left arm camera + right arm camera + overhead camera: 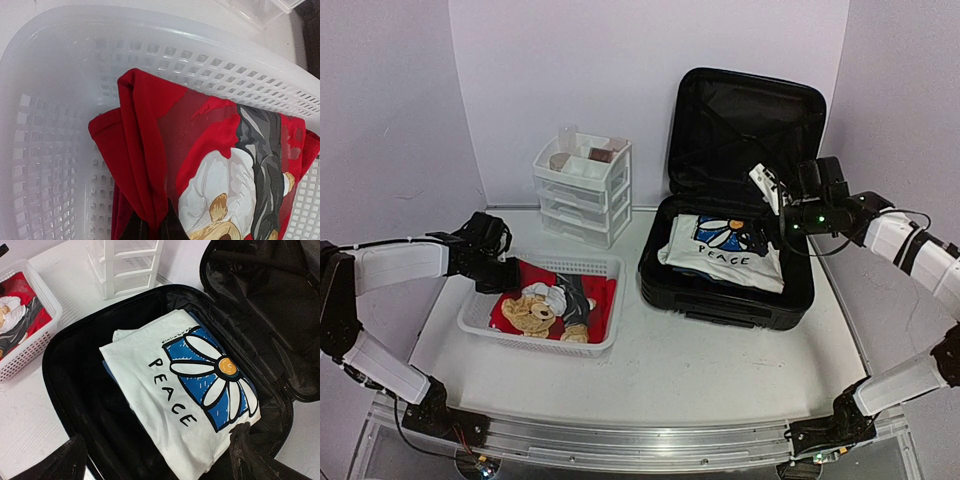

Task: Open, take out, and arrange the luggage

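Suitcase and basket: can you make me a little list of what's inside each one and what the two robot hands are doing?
suitcase: open, lid standing up
in suitcase: folded white T-shirt with a daisy and the word PEACE
basket: white mesh, left of the suitcase
in basket: red shirt with a teddy bear print
left gripper: shut on a fold of the red shirt
right gripper: open above the suitcase, holding nothing
behind basket: small white drawer unit
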Robot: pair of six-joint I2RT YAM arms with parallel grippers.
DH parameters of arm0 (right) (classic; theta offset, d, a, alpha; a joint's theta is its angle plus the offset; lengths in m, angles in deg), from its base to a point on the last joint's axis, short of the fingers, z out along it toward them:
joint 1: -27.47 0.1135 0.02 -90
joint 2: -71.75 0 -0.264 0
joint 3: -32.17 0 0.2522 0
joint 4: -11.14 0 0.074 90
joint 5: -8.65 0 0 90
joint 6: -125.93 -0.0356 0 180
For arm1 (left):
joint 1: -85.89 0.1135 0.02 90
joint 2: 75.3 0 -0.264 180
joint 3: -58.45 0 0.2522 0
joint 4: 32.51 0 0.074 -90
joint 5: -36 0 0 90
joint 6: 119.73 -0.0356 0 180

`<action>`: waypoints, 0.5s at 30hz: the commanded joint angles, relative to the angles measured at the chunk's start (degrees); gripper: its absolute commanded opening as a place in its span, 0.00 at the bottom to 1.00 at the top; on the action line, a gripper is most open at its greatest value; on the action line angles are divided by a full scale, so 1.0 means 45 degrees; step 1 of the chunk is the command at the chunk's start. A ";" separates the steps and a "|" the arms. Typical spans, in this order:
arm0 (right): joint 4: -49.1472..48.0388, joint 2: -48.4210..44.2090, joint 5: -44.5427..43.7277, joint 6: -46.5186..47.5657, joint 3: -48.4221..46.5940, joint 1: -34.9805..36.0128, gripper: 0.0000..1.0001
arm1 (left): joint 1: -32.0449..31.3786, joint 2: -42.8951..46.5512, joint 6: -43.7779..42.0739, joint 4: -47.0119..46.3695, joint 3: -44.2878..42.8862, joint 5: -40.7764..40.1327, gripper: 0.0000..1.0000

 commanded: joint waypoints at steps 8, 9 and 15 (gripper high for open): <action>0.0463 0.1128 -0.1225 -0.0624 -0.1244 0.0037 0.98 | -0.0014 0.1488 0.0483 0.2577 -0.1814 -0.3170 0.66; 0.0590 0.1239 -0.1145 -0.0529 -0.1279 0.0023 0.98 | -0.0013 0.1756 0.0515 0.2588 -0.1927 -0.2763 0.69; 0.1084 0.3123 -0.1078 0.1428 -0.2407 0.0903 0.98 | -0.0023 0.1981 0.1407 0.1276 -0.2419 0.1673 0.75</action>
